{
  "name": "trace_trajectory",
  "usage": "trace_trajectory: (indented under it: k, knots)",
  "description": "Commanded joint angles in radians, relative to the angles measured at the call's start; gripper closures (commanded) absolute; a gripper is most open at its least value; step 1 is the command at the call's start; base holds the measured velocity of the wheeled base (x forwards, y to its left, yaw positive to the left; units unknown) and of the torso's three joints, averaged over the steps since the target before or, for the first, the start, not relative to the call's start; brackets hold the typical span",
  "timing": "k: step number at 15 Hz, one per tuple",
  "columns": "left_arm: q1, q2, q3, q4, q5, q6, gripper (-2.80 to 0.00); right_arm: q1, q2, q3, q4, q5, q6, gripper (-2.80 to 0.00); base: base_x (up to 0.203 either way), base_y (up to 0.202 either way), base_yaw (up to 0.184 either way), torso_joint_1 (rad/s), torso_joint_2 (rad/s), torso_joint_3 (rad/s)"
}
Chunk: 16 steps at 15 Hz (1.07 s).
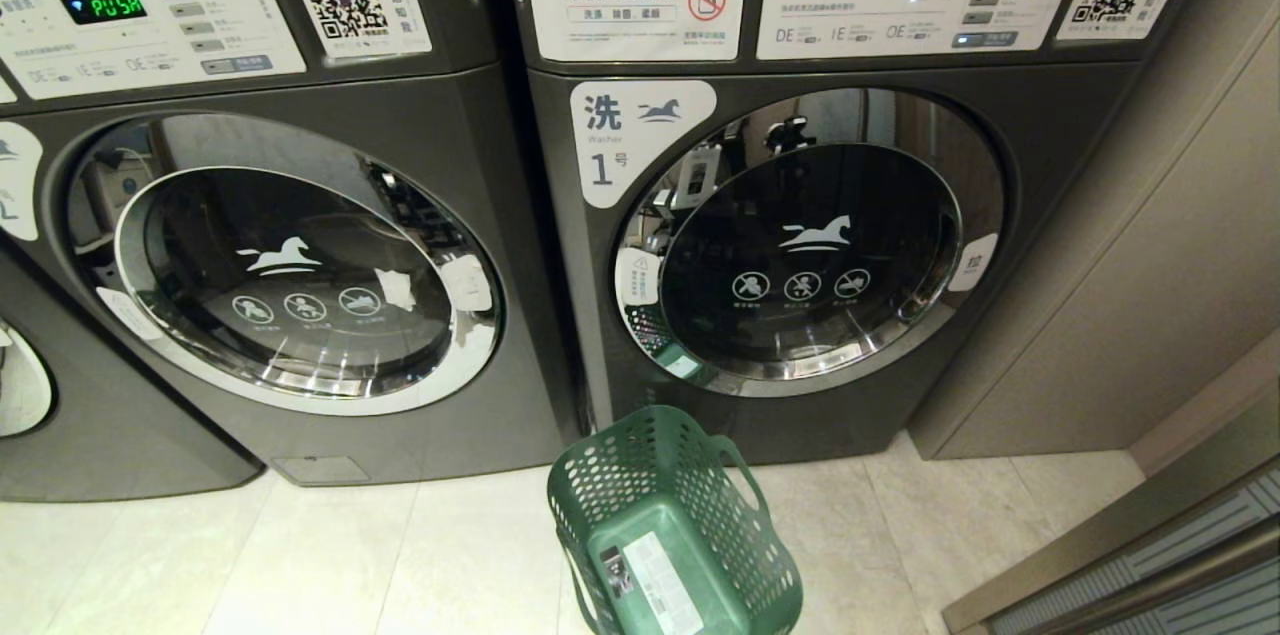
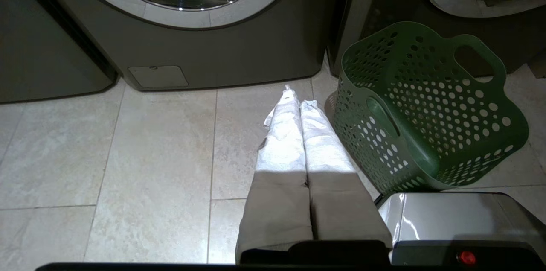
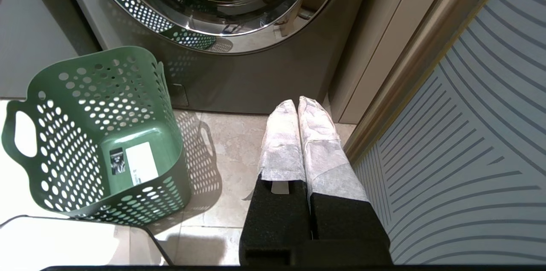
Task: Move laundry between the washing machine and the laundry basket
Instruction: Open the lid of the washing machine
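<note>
Two dark grey front-loading washing machines stand side by side; the right one point(image 1: 830, 215), marked 1, shows "End" and its round door point(image 1: 810, 245) is closed. On the tiled floor in front of it stands a green perforated laundry basket point(image 1: 690, 475) with nothing but a label inside. No laundry shows anywhere. Neither arm shows in the head view. My left gripper point(image 2: 299, 96) hangs shut over the floor just left of the basket point(image 2: 426, 104). My right gripper point(image 3: 297, 101) hangs shut to the right of the basket point(image 3: 102, 134), in front of the machine's base point(image 3: 256, 83).
The left washing machine point(image 1: 280, 255) shows "PUSH" and is closed too. A beige cabinet panel point(image 1: 1130, 295) flanks the right machine. A striped surface with a metal edge point(image 3: 469, 143) lies close on the right. My own base point(image 2: 452, 220) sits on the near side of the basket.
</note>
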Motion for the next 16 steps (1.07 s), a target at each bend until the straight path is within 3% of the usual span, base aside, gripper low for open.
trace_trajectory:
  k: [1,3,5,9,12,13,15,16]
  knots:
    - [-0.001,0.026,-0.095,-0.017,-0.001,0.011,0.0,0.0,0.001,0.0,-0.001,0.001,-0.001,0.0,0.0,0.0,0.0,0.0,0.0,0.0]
    - [-0.013,0.176,-0.294,-0.007,-0.019,-0.001,0.0,0.0,0.001,0.0,-0.003,-0.002,0.047,0.0,0.0,0.0,0.0,0.0,0.0,0.0]
    - [-0.045,0.431,-0.444,0.011,-0.028,-0.052,0.0,0.0,0.001,-0.001,-0.004,-0.007,0.087,0.0,0.0,0.0,0.0,0.0,0.0,0.0]
    - [-0.078,0.914,-0.546,-0.029,-0.038,-0.127,0.0,0.0,0.001,0.0,-0.005,-0.008,0.099,0.0,0.0,0.0,0.0,0.0,0.0,0.0]
    - [-0.063,1.261,-0.58,-0.198,-0.056,-0.171,0.0,0.0,0.001,0.0,-0.005,-0.008,0.099,0.0,0.0,0.0,0.0,0.0,0.0,0.0]
    - [-0.044,1.39,-0.596,-0.287,-0.088,-0.176,0.0,0.0,0.001,0.0,-0.005,-0.008,0.099,0.0,0.0,0.0,0.0,0.0,0.0,0.0]
    - [0.013,1.623,-0.63,-0.473,-0.197,-0.162,0.0,0.002,0.001,-0.002,-0.005,-0.008,0.099,0.0,0.0,0.0,0.0,0.0,0.0,0.0]
    - [0.055,1.713,-0.646,-0.567,-0.298,-0.134,0.0,0.0,0.001,-0.001,-0.005,-0.008,0.099,0.0,0.0,0.0,0.0,0.0,0.0,0.0]
